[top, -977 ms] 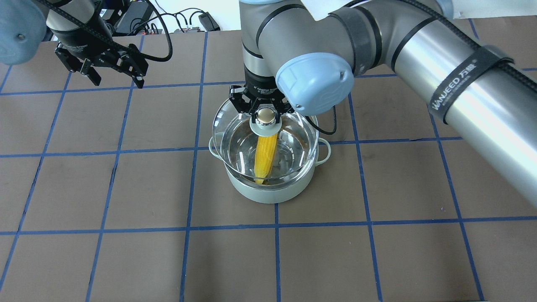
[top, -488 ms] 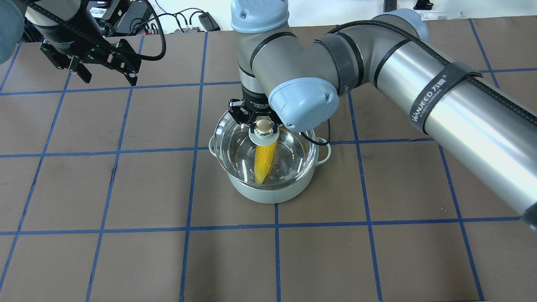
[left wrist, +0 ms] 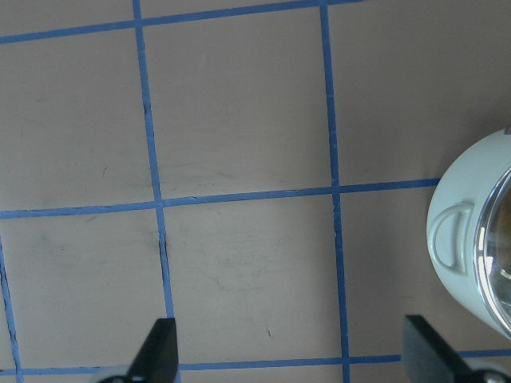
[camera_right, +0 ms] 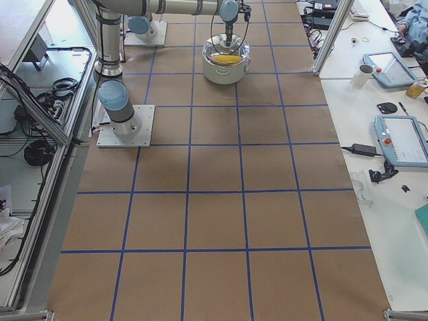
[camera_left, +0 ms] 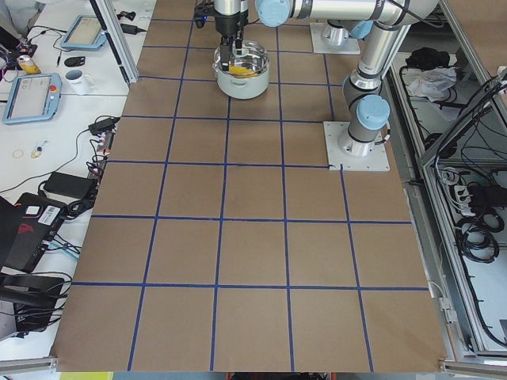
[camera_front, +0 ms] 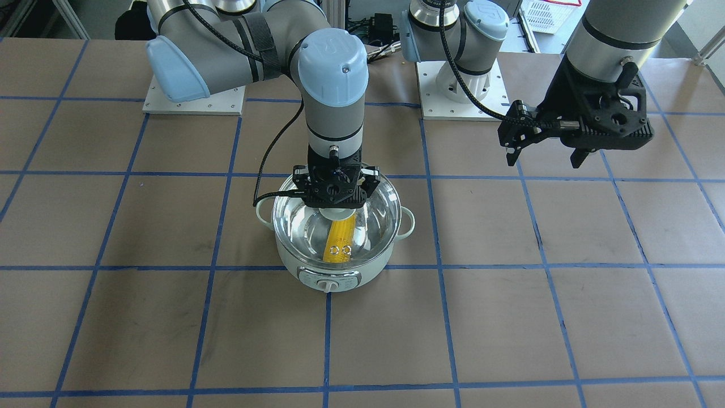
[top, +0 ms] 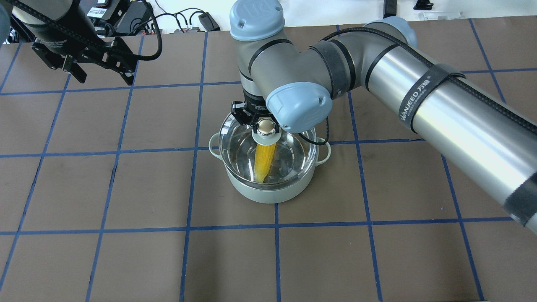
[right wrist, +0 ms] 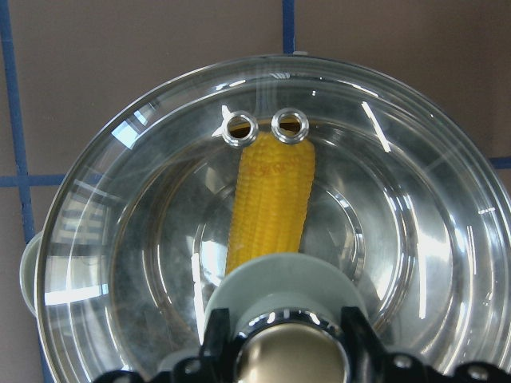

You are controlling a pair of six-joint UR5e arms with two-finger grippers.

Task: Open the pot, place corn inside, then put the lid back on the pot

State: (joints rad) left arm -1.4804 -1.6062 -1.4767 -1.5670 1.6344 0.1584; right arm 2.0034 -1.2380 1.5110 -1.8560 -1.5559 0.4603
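The pale mint-green pot stands mid-table, its dial toward the front-facing camera. The yellow corn lies inside it, seen through the glass. My right gripper is shut on the knob of the clear glass lid and holds it level at the pot's rim; I cannot tell whether it rests there. In the right wrist view the lid covers the corn, with the two vent holes above it. My left gripper is open and empty, raised far to the pot's left; its wrist view shows the pot's handle.
The table is brown paper with a blue tape grid. Cables and power supplies lie at the far edge behind my left gripper. The arms' base plates sit at the robot's side of the table.
My right arm has lowered the lid closer onto the pot. My left gripper has drawn back, further left and away from the pot, still open.
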